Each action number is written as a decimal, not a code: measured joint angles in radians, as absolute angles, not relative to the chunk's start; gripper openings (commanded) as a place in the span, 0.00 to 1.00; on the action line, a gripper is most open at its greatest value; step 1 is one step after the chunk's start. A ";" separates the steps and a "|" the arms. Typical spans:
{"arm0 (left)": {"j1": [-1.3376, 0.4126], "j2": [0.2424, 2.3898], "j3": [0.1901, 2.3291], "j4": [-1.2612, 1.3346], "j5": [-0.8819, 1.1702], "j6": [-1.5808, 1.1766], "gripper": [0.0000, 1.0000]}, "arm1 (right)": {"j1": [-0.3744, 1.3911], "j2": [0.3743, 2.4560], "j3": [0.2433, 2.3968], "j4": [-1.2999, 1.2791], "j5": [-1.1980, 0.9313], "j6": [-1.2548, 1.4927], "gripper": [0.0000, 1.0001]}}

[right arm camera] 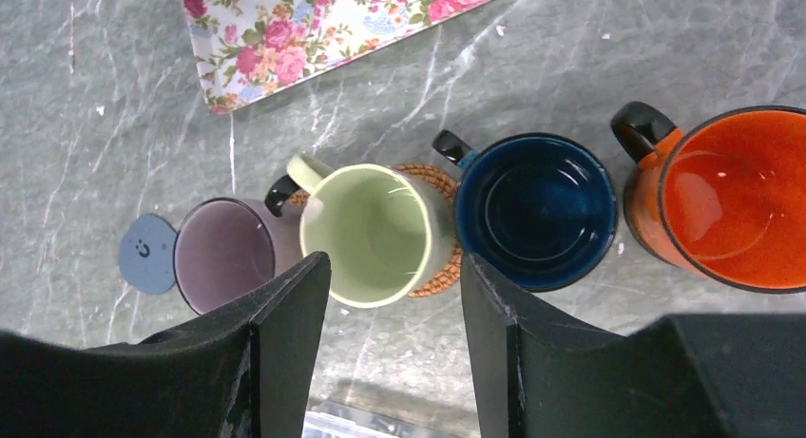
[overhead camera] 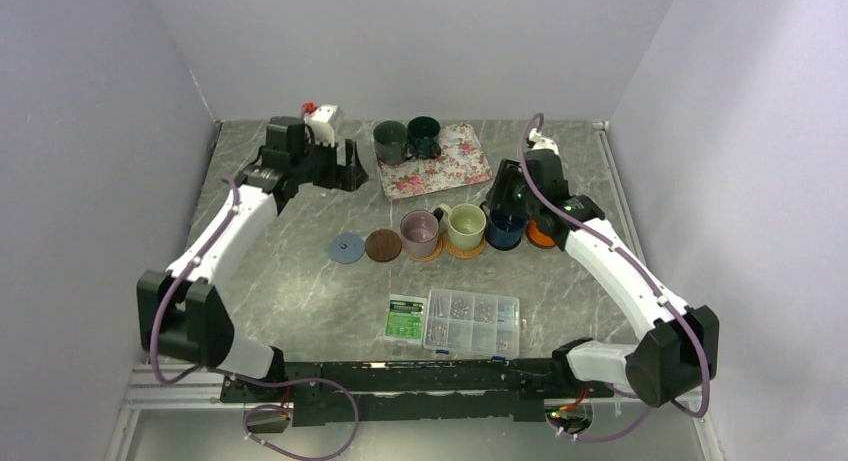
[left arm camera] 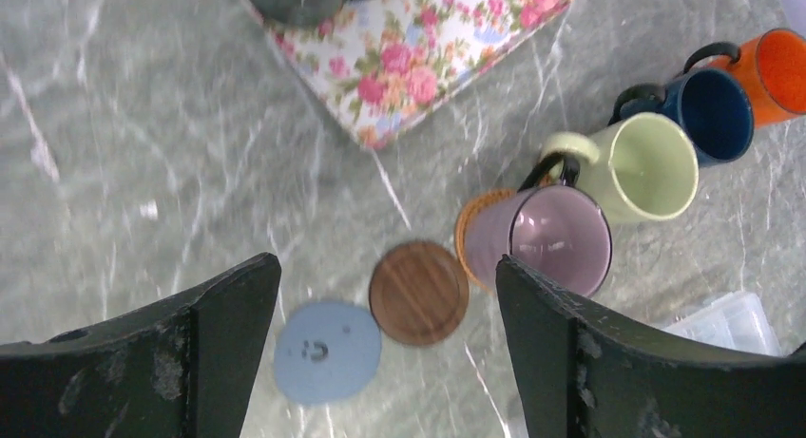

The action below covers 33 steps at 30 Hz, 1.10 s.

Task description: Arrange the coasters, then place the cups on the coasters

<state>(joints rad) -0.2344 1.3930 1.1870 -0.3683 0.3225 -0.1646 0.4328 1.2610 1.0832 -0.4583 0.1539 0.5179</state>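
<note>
Green card [overhead camera: 405, 318] near cups [overhead camera: 465, 224], print unreadable

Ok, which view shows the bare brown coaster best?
Left wrist: the brown coaster lies whole, large and unobstructed near mid-frame. The top view shows it whole too, but small. The right wrist view does not show it.

Six mugs stand upright. Four form a row on the counter [overhead camera: 300, 281]: a mauve mug [overhead camera: 419, 231] on a woven tan coaster [left arm camera: 472, 219], a pale green mug [overhead camera: 465, 224] on a second woven coaster [right arm camera: 439, 272], then a navy mug [overhead camera: 505, 228] and an orange mug [overhead camera: 541, 235]; what lies beneath these two is hidden. Left of the mauve mug lie a bare dark brown coaster [overhead camera: 383, 245] and a light blue coaster [overhead camera: 347, 248], just beside each other. A grey-green mug [overhead camera: 390, 141] and a dark teal mug [overhead camera: 424, 134] stand together on the floral tray [overhead camera: 450, 166].
</note>
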 measured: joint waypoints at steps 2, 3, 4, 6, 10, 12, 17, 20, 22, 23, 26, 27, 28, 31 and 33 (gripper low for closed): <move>-0.238 1.457 1.251 -0.346 0.351 -0.130 0.89 | 0.377 1.236 1.045 -0.437 0.095 0.493 0.56; -0.240 1.496 1.283 -0.322 0.378 -0.097 0.89 | 0.356 1.226 1.029 -0.424 0.064 0.480 0.56; -0.242 1.527 1.300 -0.294 0.404 -0.068 0.88 | 0.342 1.219 1.015 -0.413 0.036 0.469 0.56; -0.247 1.583 1.308 -0.225 0.459 -0.004 0.87 | 0.319 1.210 0.992 -0.390 -0.023 0.451 0.56; -0.261 1.694 1.320 -0.144 0.517 0.107 0.88 | 0.282 1.206 0.950 -0.346 -0.123 0.428 0.56; -0.268 1.766 1.363 -0.130 0.527 0.152 0.88 | 0.269 1.206 0.933 -0.334 -0.160 0.419 0.56; -0.286 1.916 1.498 -0.118 0.526 0.250 0.88 | 0.253 1.203 0.916 -0.313 -0.225 0.397 0.55; -0.299 1.978 1.581 -0.123 0.524 0.306 0.89 | 0.247 1.201 0.914 -0.301 -0.250 0.382 0.55; -0.305 2.019 1.642 -0.123 0.521 0.340 0.89 | 0.241 1.198 0.908 -0.290 -0.265 0.375 0.55; -0.306 2.038 1.666 -0.120 0.518 0.356 0.89 | 0.239 1.196 0.903 -0.284 -0.273 0.373 0.55; -0.310 2.112 1.761 -0.133 0.519 0.398 0.89 | 0.229 1.194 0.887 -0.266 -0.299 0.367 0.55; -0.310 2.138 1.791 -0.144 0.520 0.408 0.89 | 0.228 1.195 0.881 -0.261 -0.306 0.366 0.55; -0.310 2.165 1.824 -0.153 0.521 0.419 0.88 | 0.226 1.195 0.877 -0.258 -0.313 0.365 0.55; -0.309 2.237 1.905 -0.205 0.527 0.450 0.86 | 0.218 1.198 0.859 -0.242 -0.333 0.364 0.54; -0.307 2.273 1.943 -0.249 0.527 0.472 0.84 | 0.207 1.202 0.848 -0.236 -0.347 0.362 0.54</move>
